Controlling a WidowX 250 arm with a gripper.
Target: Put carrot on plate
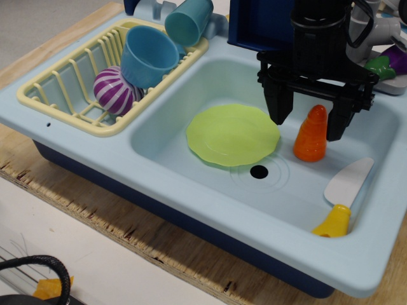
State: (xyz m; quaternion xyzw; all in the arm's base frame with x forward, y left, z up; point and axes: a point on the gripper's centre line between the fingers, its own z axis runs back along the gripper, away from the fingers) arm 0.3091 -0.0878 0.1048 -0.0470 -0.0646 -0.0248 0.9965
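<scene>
The orange carrot stands upright on the floor of the light-blue sink, right of the drain. The lime-green plate lies flat in the middle of the sink, left of the carrot and apart from it. My black gripper is open, lowered over the carrot. One finger hangs on the carrot's left, over the plate's right rim, the other on its right. The fingers straddle the carrot's upper half without closing on it.
A toy knife with a yellow handle lies in the sink's right front corner. A yellow dish rack at the left holds a blue cup and a purple striped ball. A black drain hole sits in front of the plate.
</scene>
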